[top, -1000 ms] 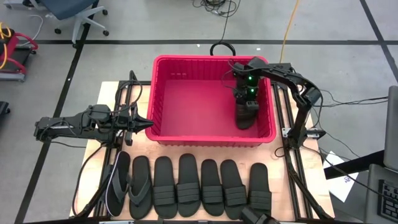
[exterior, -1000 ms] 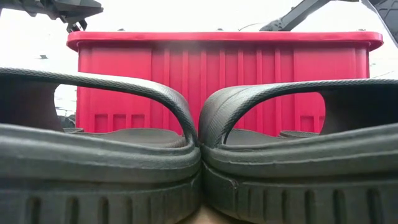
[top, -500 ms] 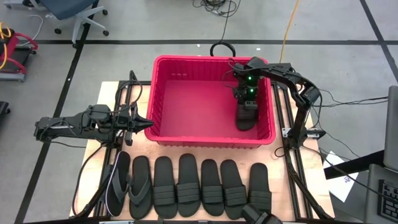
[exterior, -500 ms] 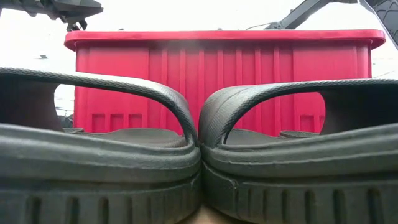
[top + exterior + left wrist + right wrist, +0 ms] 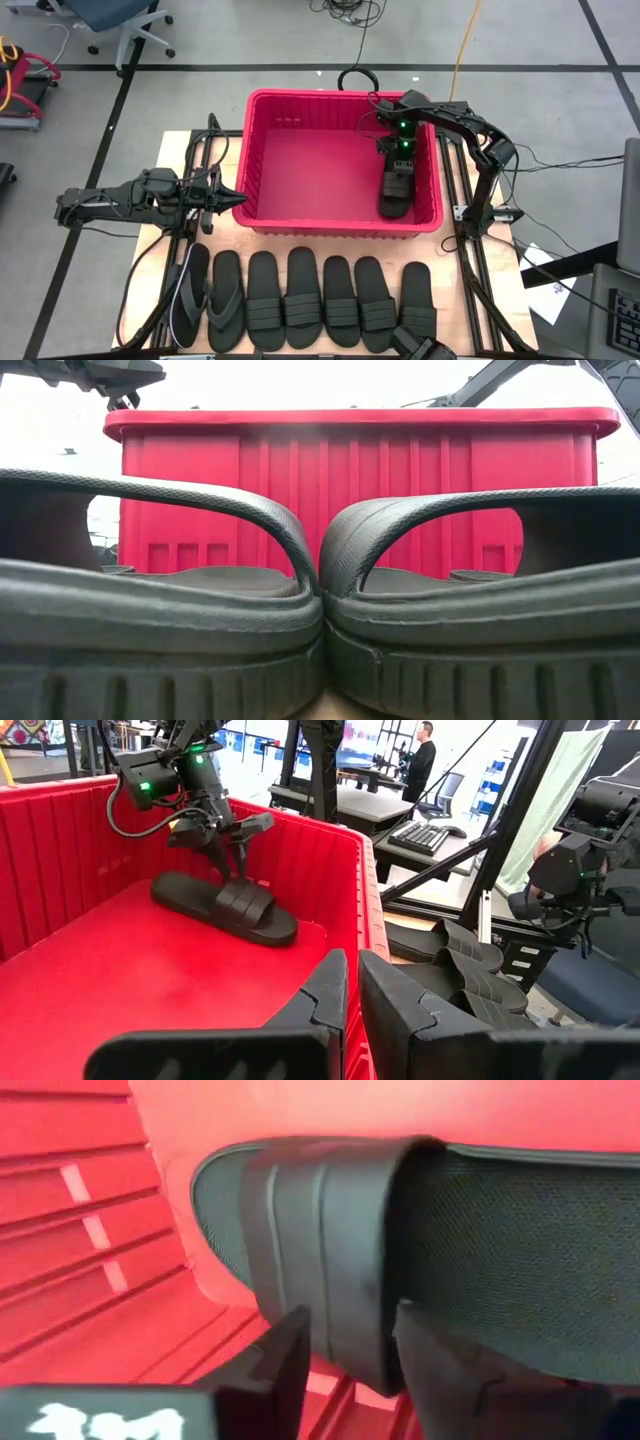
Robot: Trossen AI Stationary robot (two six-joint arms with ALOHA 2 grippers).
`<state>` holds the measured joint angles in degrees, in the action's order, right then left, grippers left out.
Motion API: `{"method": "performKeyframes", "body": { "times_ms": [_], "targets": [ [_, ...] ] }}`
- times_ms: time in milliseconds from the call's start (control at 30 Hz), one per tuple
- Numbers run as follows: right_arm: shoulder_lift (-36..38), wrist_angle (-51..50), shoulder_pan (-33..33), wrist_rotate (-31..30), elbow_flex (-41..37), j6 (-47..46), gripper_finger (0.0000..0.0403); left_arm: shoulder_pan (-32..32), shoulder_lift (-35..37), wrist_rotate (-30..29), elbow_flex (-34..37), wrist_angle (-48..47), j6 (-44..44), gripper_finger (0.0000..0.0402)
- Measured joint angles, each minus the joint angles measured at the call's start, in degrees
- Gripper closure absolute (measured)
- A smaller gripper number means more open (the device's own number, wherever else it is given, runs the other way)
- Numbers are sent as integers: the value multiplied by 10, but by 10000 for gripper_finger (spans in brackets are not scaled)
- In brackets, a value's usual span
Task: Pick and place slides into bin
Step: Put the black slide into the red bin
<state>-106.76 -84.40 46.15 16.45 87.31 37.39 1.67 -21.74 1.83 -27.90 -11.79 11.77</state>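
While I watch from far away, my left gripper (image 5: 236,198) waits just outside the red bin (image 5: 262,218), its tip close to the bin's left wall. Its two dark fingers (image 5: 318,1010) are pressed close, with only a thin gap between them, and they hold nothing. Just past those fingertips is the thick red rim, and beyond it the bin's flat floor.

Near the edge of the table, seven black slides lie side by side in a row (image 5: 305,290). The two at the left end have thin thong straps. The other five have wide ribbed straps. They are well apart from both grippers. From the low camera, two of these slides (image 5: 320,610) touch each other and fill most of the view, with the bin's red wall standing behind them.

Inside the bin, one slide (image 5: 395,195) lies flat on the floor, close to the right wall. My right gripper (image 5: 398,168) is down over it. In the left wrist camera I can see this gripper's fingers (image 5: 236,861) spread a little apart, one on each side of the wide strap. In the right wrist camera the ribbed strap (image 5: 320,1260) sits between the two fingers (image 5: 285,1360), and they do not squeeze it. The slide rests on the bin floor on its own.

Far off in the room, a person (image 5: 418,760) stands by some desks.
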Motion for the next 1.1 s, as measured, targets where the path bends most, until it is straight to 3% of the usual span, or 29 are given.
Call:
{"method": "performKeyframes", "body": {
  "times_ms": [267, 533, 667, 867, 1100],
  "targets": [
    [32, 10, 0, 17, 0, -16, 228, 0, 0, 0, 0, 0, 0, 376],
    [193, 100, -5, 89, 0, -23, 247, 0, 0, 0, 0, 0, 0, 376],
    [297, 185, -22, 142, 0, -66, 280, 0, 0, 0, 0, 0, 0, 376],
    [417, 330, -62, 223, 1, -169, 388, 0, 0, 0, 0, 0, 0, 376],
    [467, 340, -91, 232, 0, -281, 399, 0, 0, 0, 0, 0, 0, 376]
  ]
}}
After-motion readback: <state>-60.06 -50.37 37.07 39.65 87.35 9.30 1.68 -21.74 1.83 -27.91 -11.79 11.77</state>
